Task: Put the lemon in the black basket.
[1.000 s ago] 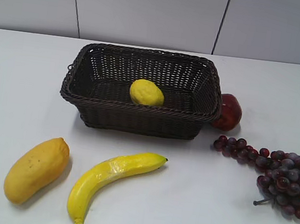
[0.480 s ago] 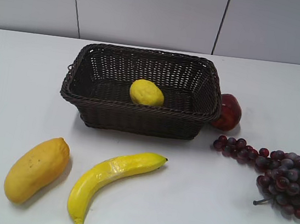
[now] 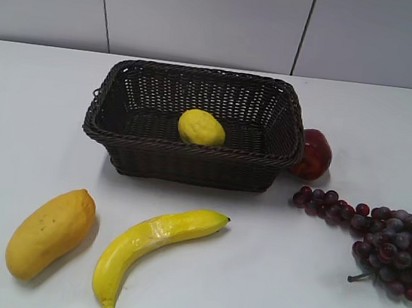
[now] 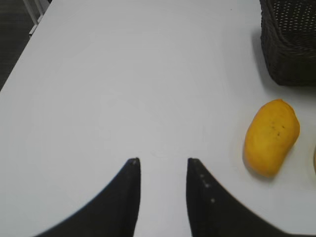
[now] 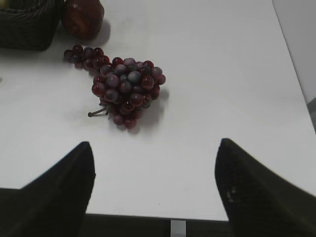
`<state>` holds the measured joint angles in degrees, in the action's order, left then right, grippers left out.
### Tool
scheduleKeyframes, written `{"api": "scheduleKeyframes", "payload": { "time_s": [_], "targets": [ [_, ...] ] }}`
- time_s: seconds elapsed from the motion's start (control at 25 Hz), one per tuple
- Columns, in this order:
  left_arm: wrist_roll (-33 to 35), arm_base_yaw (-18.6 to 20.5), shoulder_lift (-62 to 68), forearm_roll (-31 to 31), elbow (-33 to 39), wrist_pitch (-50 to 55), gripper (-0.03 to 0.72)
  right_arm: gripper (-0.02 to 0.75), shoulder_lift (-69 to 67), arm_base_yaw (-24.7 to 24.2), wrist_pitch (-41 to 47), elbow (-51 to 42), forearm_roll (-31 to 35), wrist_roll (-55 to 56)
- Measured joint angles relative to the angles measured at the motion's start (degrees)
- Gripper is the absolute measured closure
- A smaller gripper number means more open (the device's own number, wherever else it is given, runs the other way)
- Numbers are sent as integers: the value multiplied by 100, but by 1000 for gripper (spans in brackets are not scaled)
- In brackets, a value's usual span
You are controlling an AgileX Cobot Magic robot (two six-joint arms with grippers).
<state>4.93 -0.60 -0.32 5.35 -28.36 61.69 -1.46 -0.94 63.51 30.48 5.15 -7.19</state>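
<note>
Inside, one lemon point(image 3: 202, 128), one black basket point(image 3: 191, 149)

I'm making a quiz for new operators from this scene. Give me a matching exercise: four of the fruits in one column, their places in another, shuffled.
1 lemon
2 mango
3 banana
4 grapes

A right side of the table
B inside the black basket
C front left corner
D in front of the basket, beside the mango

Pairs: 1-B, 2-C, 3-D, 4-A
</note>
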Motion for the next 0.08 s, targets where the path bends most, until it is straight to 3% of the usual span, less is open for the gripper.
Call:
{"api": "scheduleKeyframes", "payload": {
  "time_s": [0.08],
  "targets": [
    [0, 0, 0, 0, 0, 0, 449, 165, 130, 0, -7, 0, 0, 0]
  ]
}}
